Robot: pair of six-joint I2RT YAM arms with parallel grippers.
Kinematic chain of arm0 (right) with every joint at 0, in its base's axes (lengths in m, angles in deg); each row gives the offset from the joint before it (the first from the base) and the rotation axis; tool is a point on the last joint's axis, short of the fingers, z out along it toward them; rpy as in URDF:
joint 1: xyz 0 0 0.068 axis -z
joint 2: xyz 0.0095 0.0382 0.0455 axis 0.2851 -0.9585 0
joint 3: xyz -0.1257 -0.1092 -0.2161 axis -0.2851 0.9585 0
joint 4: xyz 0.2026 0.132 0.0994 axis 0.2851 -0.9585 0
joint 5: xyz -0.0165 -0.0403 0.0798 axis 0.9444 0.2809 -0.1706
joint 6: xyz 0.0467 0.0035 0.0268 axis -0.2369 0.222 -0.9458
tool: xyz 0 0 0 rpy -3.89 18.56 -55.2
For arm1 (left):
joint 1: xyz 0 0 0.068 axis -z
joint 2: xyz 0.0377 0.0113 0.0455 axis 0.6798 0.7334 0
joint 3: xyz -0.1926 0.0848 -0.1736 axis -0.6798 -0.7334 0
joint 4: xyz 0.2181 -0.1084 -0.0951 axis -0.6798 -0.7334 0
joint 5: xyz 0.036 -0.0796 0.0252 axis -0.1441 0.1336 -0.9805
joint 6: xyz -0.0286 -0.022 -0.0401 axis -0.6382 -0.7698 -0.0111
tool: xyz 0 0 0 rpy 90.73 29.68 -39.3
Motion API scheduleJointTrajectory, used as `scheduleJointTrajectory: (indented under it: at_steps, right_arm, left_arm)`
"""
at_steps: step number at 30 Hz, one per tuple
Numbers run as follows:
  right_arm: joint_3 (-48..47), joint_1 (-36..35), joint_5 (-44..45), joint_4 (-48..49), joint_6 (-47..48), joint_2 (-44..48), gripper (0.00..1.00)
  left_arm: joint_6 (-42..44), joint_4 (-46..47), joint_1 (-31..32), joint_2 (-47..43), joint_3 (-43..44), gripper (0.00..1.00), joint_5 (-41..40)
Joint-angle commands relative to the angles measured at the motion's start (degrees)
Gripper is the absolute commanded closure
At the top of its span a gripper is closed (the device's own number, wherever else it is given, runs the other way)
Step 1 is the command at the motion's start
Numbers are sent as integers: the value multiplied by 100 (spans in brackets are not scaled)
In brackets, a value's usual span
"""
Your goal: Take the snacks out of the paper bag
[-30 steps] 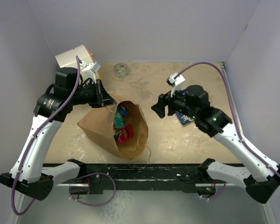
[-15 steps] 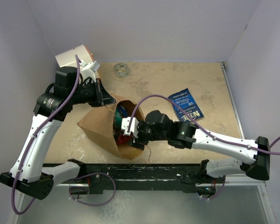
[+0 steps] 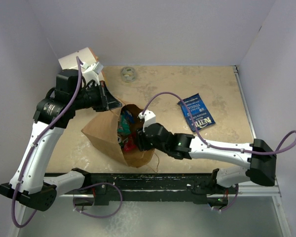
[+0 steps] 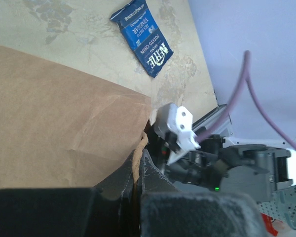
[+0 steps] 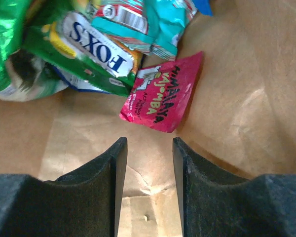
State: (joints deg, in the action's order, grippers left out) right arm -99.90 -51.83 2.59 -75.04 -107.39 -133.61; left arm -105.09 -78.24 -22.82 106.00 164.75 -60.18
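My right gripper [image 5: 148,148] sits partly open inside the paper bag [image 3: 101,134], holding nothing, tips just short of a pink packet [image 5: 160,98] (green and teal snacks [image 5: 89,47] piled behind). My left gripper [image 4: 138,157] is pinched tight on the bag's rim; a blue packet [image 3: 198,111] lies on the table [image 3: 227,89].

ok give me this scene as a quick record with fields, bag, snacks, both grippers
paper bag: lying on the table, mouth open
left gripper: shut on the bag's rim
right gripper: inside the bag, jaws apart, nothing between them
snacks in bag: pink packet nearest the right gripper; green packet and teal packet beyond it
snacks out: one blue packet flat on the table, right of the bag
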Motion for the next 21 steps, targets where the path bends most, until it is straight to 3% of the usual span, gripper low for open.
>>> scheduleJointTrajectory:
  at_steps: [1,6,16,21]
  right_arm:
    - [-276,-94,712,-40,-1689,-168,54]
    - [-616,-175,1233,-542,-2813,-542,53]
    - [-2193,-646,2339,-3798,-5263,-1811,51]
    - [-2130,-663,2256,-3948,-5701,-1966,51]
  left_arm:
    - [-223,313,15,37,272,100,2]
    - [-314,317,20,28,272,100,-13]
    - [-364,177,13,-30,356,100,-39]
    - [-364,111,17,-34,386,100,-49]
